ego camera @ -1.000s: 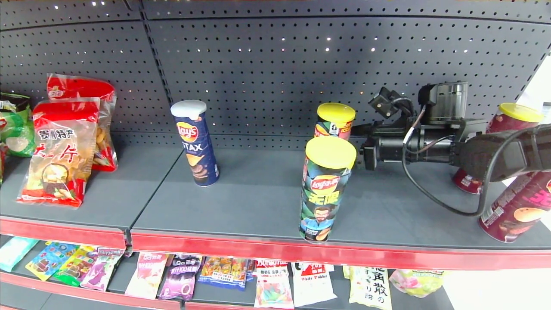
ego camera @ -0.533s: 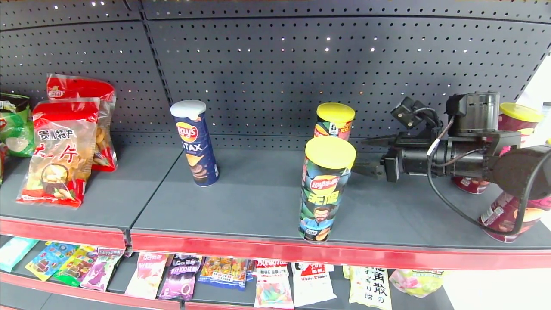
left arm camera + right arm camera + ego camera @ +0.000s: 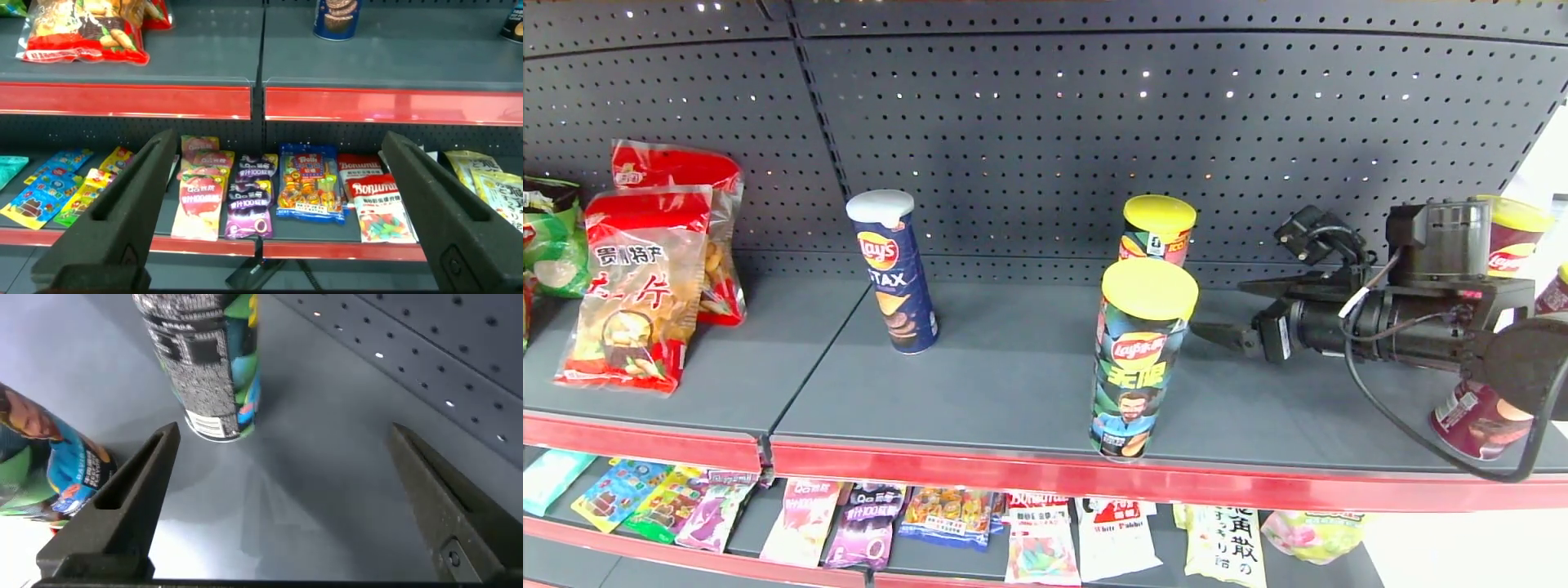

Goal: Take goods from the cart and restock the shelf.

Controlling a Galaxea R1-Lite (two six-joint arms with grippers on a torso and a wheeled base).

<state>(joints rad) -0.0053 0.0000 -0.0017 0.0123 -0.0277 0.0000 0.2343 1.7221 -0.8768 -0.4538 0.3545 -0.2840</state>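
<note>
Right gripper point(image 3: 1221, 310) empty beside the front can point(image 3: 1141, 359)
Its fingers point(image 3: 1225, 335) are spread, right of centre; the can stands upright mid-frame at the red edge of the shelf point(image 3: 1005, 384). Left gripper point(image 3: 270, 212) fingers spread too, facing packets point(image 3: 245, 204).

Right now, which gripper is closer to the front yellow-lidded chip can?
Right. The right gripper hangs open over the same shelf, just right of the front can, not touching. The left gripper is lower, facing the candy packets a level down.
</note>
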